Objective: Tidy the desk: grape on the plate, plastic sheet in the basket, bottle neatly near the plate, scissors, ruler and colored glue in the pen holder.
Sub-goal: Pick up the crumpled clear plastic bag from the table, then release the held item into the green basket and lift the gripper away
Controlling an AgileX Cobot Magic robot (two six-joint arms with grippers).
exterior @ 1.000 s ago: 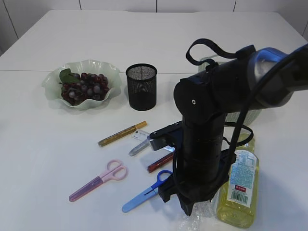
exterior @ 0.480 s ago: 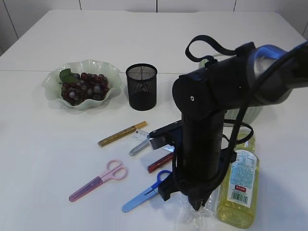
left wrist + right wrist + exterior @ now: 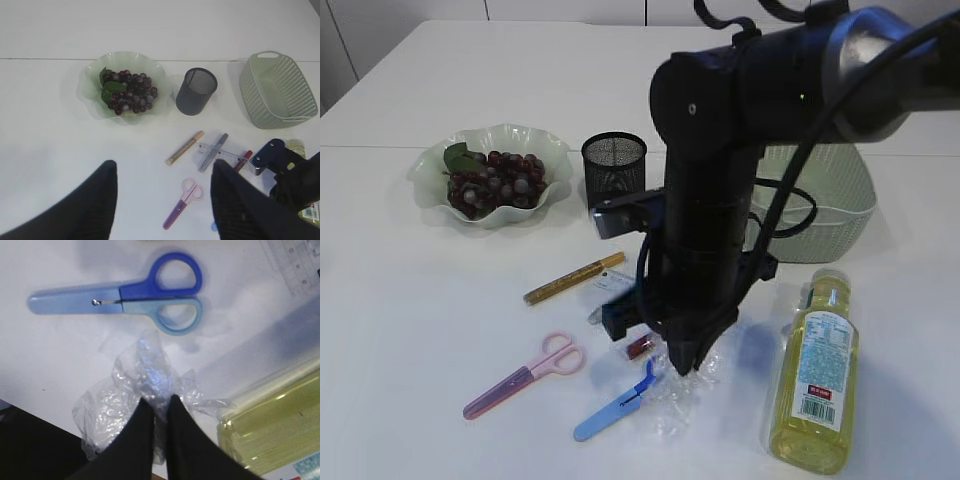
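Spanning the whole scene, a white table (image 3: 410, 330) carries everything. Biggest on it: the R arm, black, coming down from upper right w/ its right gripper (image 3: 159, 412) pointing straight down near the front edge. Its two black fingers are pressed nearly together, pinching a fold of the crumpled clear plastic sheet (image 3: 135, 385); the rest of the sheet hangs loose and bunched below the tips, just beside the blue scissors (image 3: 125, 297) and close to the bottle.

Next by size, the pale green basket (image 3: 277, 92) sits at back right, partly hidden behind the arm in the exterior view. A wavy green plate (image 3: 430, 165) sits at back left w/ the grape (image 3: 495, 185) bunch already on it, leaf incl.

Lying on its side at front right, the bottle (image 3: 815, 375) of yellow liquid has its cap toward the basket. A black mesh pen holder (image 3: 614, 178) stands upright betw. plate and basket.

Left gripper (image 3: 162, 200): seen from its wrist cam high over the table, fingers well apart, nothing betw. them.

Smaller bits, mid-table: pink scissors (image 3: 525, 373) left of the blue pair; clear ruler (image 3: 222, 152) under a silver glue pen (image 3: 213, 151); gold glue pen (image 3: 575, 277) lying at a slant; red glue pen (image 3: 242, 160) mostly hidden by the arm.
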